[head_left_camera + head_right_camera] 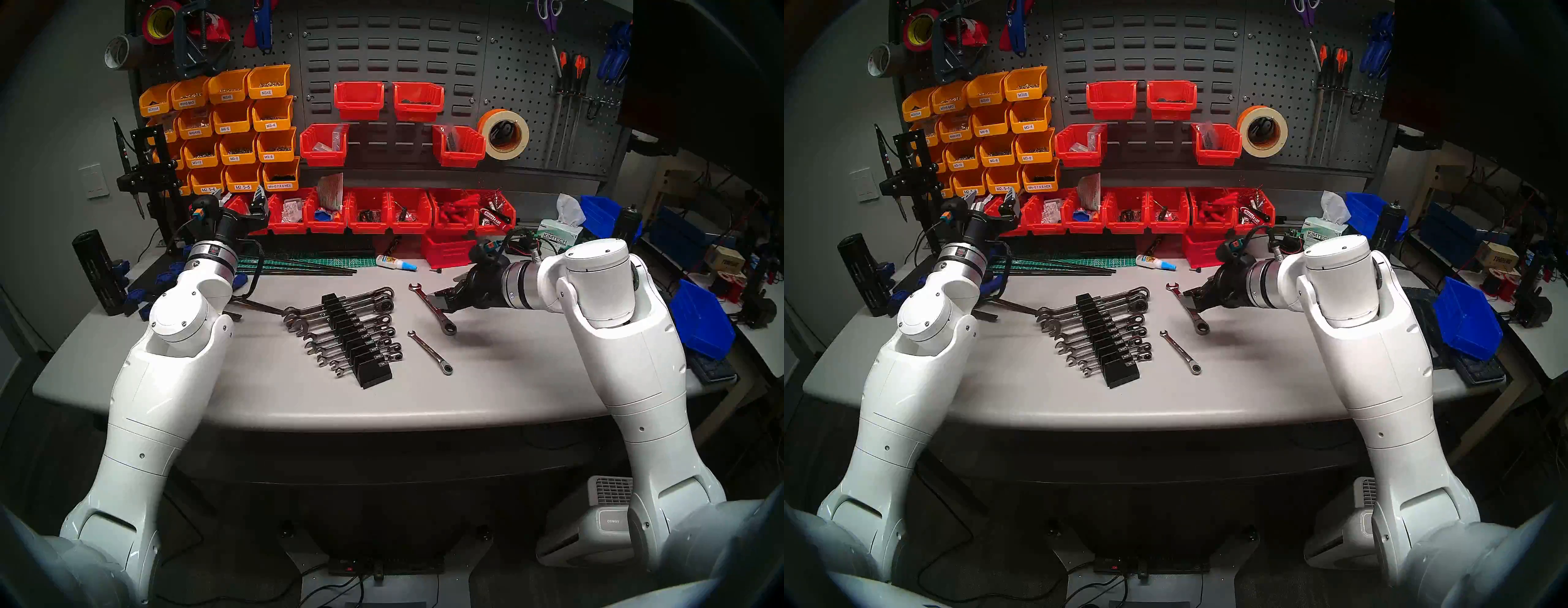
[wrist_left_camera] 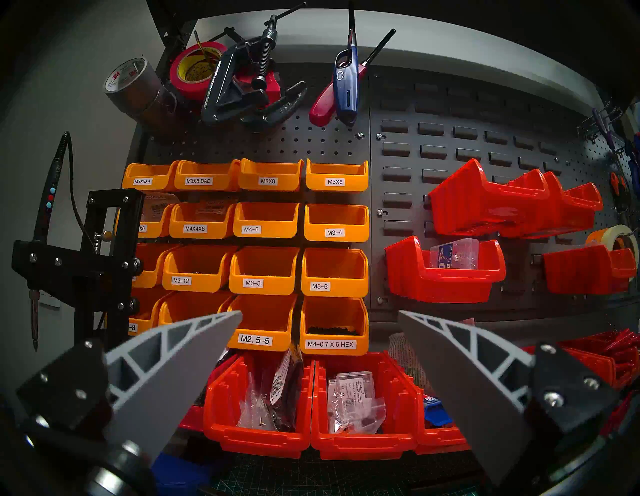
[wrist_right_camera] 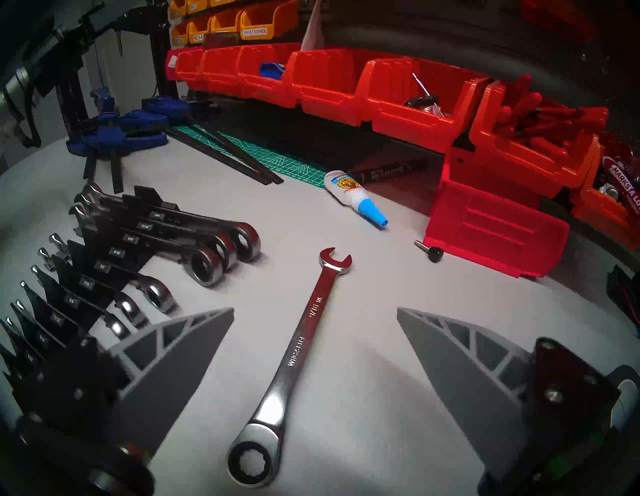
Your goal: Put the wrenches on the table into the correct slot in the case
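Two shiny chrome wrenches (image 1: 432, 309) (image 1: 429, 352) gleam on the light-grey matte worktop (image 1: 509, 382), right of the black stepped case (image 1: 358, 339) with its small white size labels. Behind the case lies a green cutting mat (image 1: 339, 260) ruled in a pale grid, then a row of red bins (image 1: 390, 212); up and left of it, yellow-orange bins (image 1: 237, 127) carry white tags on the dark grey pegboard (image 1: 390, 42). A white glue bottle (image 1: 396, 263) wears a blue tip. Both arms are white, each claw (image 3: 315, 353) (image 2: 320, 356) grey-fingered.
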Available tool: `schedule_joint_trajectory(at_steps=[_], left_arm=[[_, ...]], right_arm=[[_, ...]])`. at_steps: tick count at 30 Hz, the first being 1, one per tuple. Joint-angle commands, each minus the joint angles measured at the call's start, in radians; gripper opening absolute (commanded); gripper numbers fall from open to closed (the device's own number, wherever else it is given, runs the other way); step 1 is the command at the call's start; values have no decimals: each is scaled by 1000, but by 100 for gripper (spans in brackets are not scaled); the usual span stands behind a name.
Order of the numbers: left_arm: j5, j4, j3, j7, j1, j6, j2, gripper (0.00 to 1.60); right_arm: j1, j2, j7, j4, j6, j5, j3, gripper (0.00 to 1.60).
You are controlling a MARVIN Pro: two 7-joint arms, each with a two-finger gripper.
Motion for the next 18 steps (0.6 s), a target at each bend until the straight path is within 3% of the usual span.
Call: schedule_joint_trajectory(at_steps=[1, 18], left_arm=[[0, -27, -8, -1, -32, -11, 1, 160], [0, -27, -7, -1, -33, -12, 1, 160]], right_arm=[[68, 59, 41, -18, -3, -10, -31, 160], [111, 50, 64, 88, -3, -44, -68, 160]])
